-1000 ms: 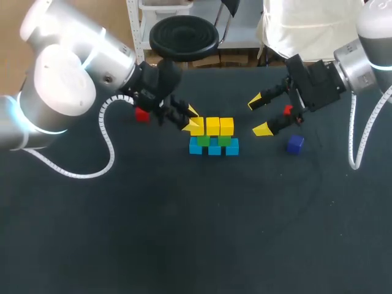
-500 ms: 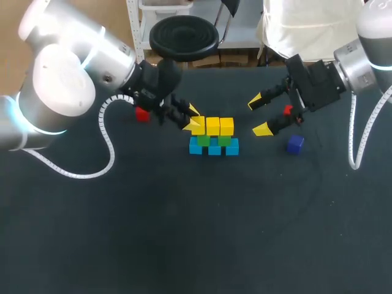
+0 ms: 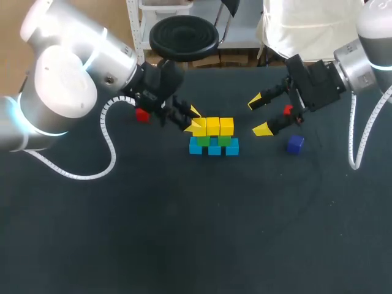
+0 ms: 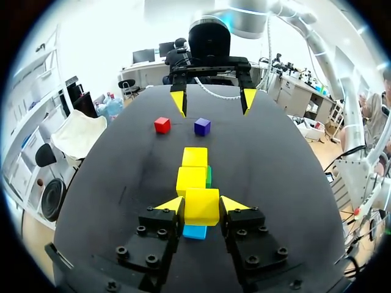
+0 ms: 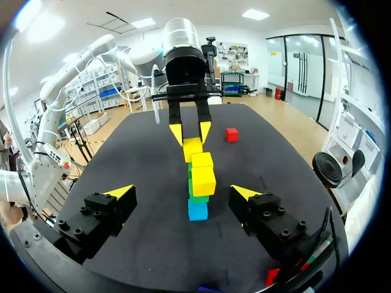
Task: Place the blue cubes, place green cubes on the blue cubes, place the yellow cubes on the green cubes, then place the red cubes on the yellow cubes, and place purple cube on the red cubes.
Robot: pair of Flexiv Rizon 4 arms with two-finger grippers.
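- I am pinching the end yellow cube (image 4: 201,206) with my left pincer (image 3: 194,120); one yellow tip is pressing on each side of it
- Seen from the head camera, that cube is sitting at the 9 o'clock end of the stack's top row; two more yellow cubes (image 3: 219,126) are lining up beside it toward 3 o'clock, each touching the next
- Two green cubes (image 3: 224,140) are lying under the yellow row; three blue cubes (image 3: 214,149) are lying under them in a row on the table (image 3: 184,233)
- My right pincer (image 3: 260,115) is hanging spread wide and gripping nothing; it is at 2 o'clock from the stack, apart from it, with its fingers pointing toward the stack
- The left red cube (image 3: 142,114) is resting on the table at 9 o'clock from the stack, beside my left arm and apart from the stack
- The right red cube (image 3: 288,110) is showing at 2 o'clock from the stack, close against my right pincer's body; I cannot tell whether they are touching
- The purple cube (image 3: 295,144) is lying on the table at 3 o'clock from the stack, near my right pincer
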